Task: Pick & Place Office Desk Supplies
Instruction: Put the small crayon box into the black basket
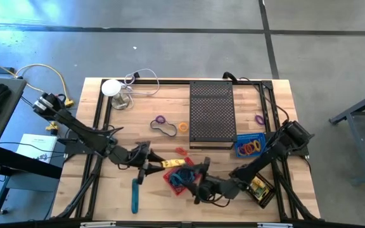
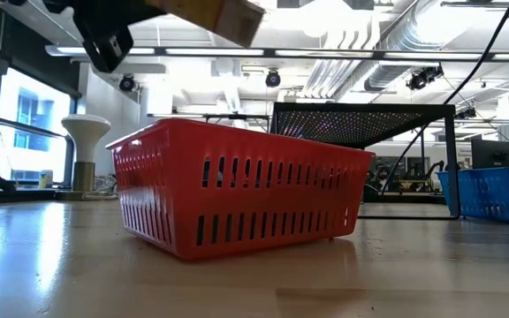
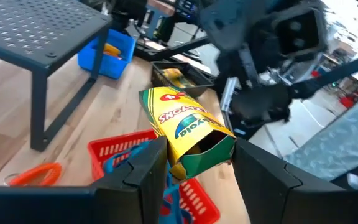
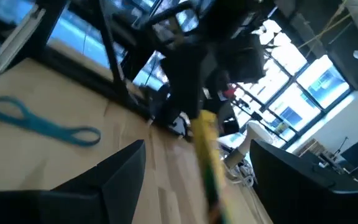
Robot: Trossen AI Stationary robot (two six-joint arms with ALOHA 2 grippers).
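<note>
Holding a yellow crayon box [image 3: 185, 127] between its two dark fingers, the left gripper [image 1: 149, 163] is hovering above the table just beside the red basket [image 1: 181, 178], with the box's green end gaping toward the wrist camera. The right gripper [image 1: 203, 183] is waiting on the basket's other side, its claw spread wide and gripping nothing, pointed at the box, which is showing edge-on in its own view [image 4: 207, 152].

From table height, the box [image 2: 210, 18] is hanging in the air above the basket's left end [image 2: 237, 208]. Blue loops are lying tangled inside the basket [image 1: 180, 177]. A teal stick-shaped item [image 1: 134, 195] is resting on the wood near the front edge, while a purple loop [image 1: 160, 120], a grey loop [image 1: 166, 130] and an orange ring [image 1: 182, 126] are sitting apart near the black perforated tray [image 1: 211, 114]. A blue bin [image 1: 249, 147] holding coloured rings and a black bin [image 1: 258, 185] holding yellow packets are standing on the right.

Judging by the grip, the box is being pinched near one end and tilted, so it may well swivel or slip if the arm swings quickly. A release made short of the rim is likely to drop it on the table, and the two arms, working so close together, are risking a knock that could shove the light basket aside.
</note>
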